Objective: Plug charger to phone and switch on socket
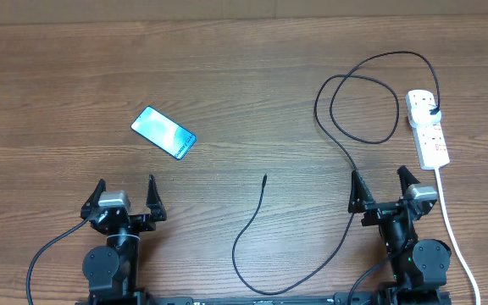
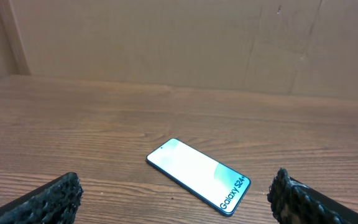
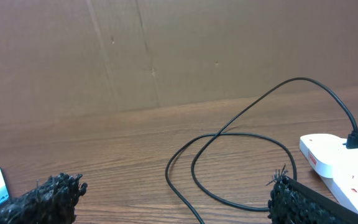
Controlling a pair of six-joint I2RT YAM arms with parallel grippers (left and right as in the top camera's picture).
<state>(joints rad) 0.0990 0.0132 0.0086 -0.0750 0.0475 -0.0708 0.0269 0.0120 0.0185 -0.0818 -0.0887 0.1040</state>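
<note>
On the table (image 1: 227,68), one phone (image 1: 163,132), one charger (image 1: 257,210), one socket (image 1: 429,131), left fingers (image 1: 98,195) wide, right fingers (image 1: 357,191) wide

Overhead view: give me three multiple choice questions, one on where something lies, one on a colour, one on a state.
1. Where does the phone lie?
A. ahead of the left gripper
B. at the far right edge
C. inside the cable loop

2. What colour is the charger cable?
A. white
B. black
C. red

3. The charger's connector tip is:
A. in the phone
B. gripped
C. lying loose on the table

Answers:
1 A, it lies on the wood beyond the left gripper's open fingers.
2 B, it shows as a thin black line.
3 C, the tip rests alone, touching nothing else.
</note>
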